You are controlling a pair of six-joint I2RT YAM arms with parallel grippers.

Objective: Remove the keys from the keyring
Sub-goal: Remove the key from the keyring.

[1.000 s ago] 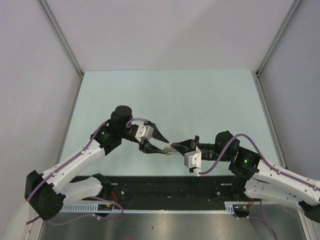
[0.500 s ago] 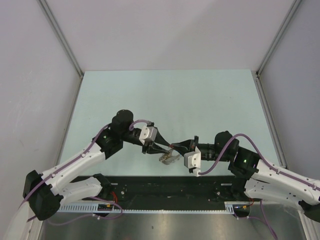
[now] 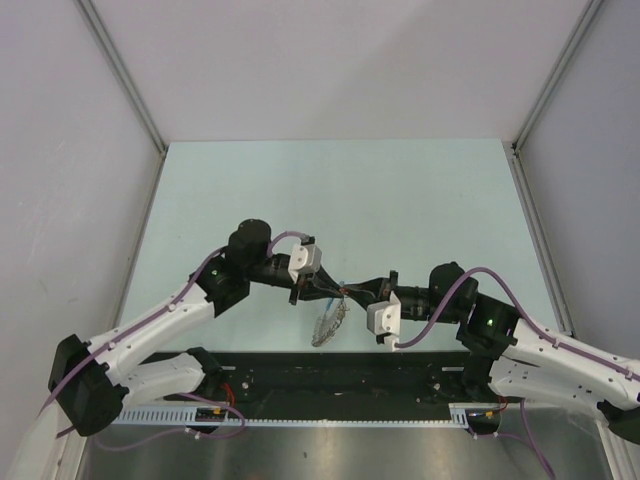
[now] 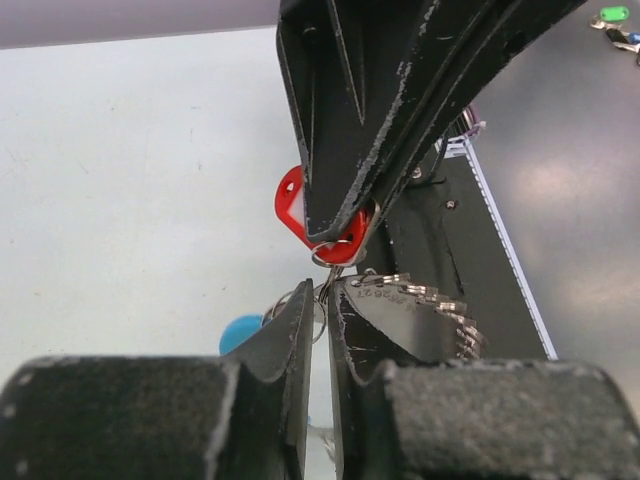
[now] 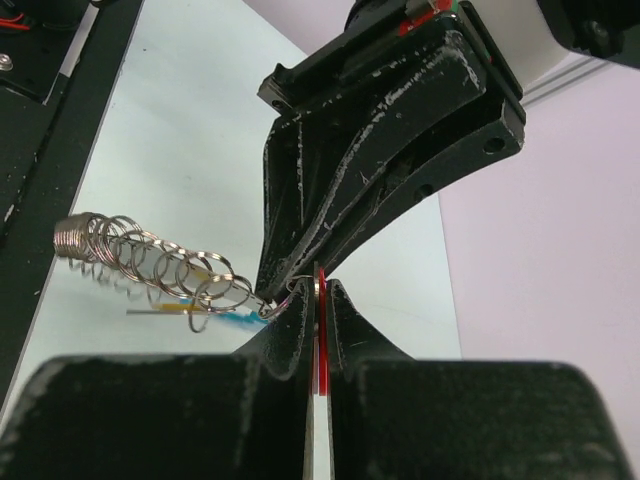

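Both arms meet tip to tip over the near part of the table point(image 3: 330, 190); right gripper point(image 5: 320, 296): jaws closed flat on the red head of the key point(image 4: 291, 204), which shows edge-on as a thin red line in the right wrist view; left gripper point(image 4: 328, 300): jaws pinched nearly together on a thin wire link of the keyring point(image 5: 150, 262), just beside the key; rest of the keyring, silvery coils, hangs slack below both grippers; cannot tell whether its lower end touches the table.

Right gripper point(image 4: 338, 232) covers much of the key point(image 4: 290, 205) (blade unseen); keyring point(image 4: 240, 330) partly behind left gripper point(image 4: 325, 292)
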